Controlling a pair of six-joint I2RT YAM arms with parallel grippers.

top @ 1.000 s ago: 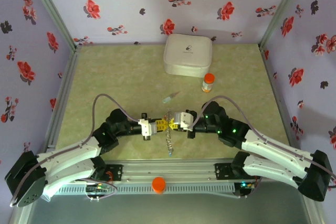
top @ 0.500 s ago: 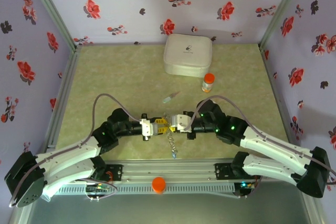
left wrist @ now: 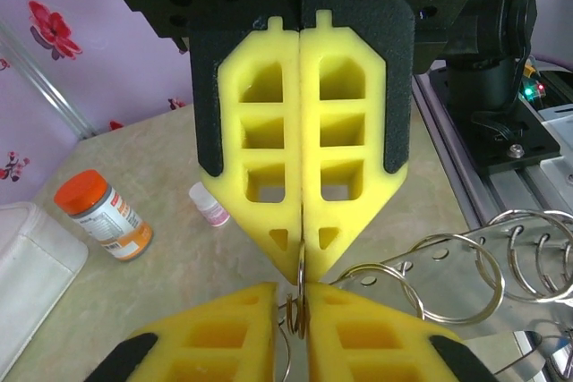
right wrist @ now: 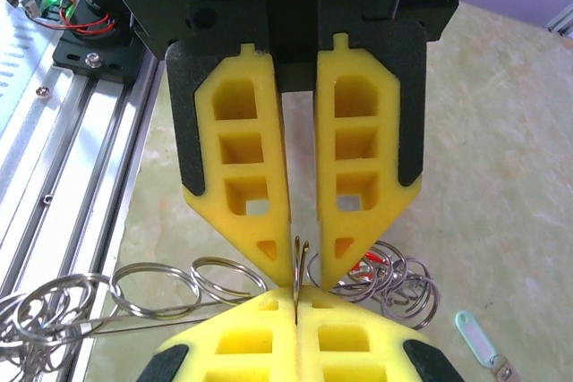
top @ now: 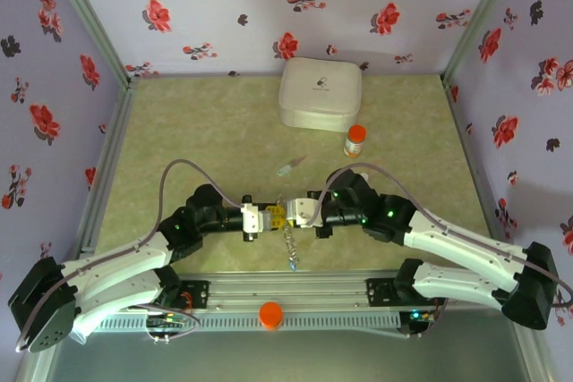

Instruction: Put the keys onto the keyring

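Keyring (left wrist: 301,285), a thin silvery wire split ring seen edge-on, stands upright between two sets of yellow foam fingertips, well above the mottled green table (top: 197,131) near its front rail. The right gripper (left wrist: 302,241) is clenched on it, pads pressed flat together. The left gripper (right wrist: 304,273) has its pads slightly parted around the same wire, with a sliver of gap beside it, so it looks released rather than gripping. A linked string of larger silvery wire rings (left wrist: 452,273) trails off the keyring toward the rail.

The step in hand looks like prying the ring's coils apart so a key can be fed on. To do it well, the right arm should keep the ring dead steady. The left should close only on the outer coil's free end, then peel sideways rather than along the wire. A hard pull would likely drag the wire out of the soft foam or twist it flat. The trailing string adds weight, so slow moves are wise. One key (right wrist: 475,332), a small pale teal plastic tag, lies on the table apart from both grippers and has yet to be fetched. A red speck (right wrist: 363,264) among the rings is too small to identify.
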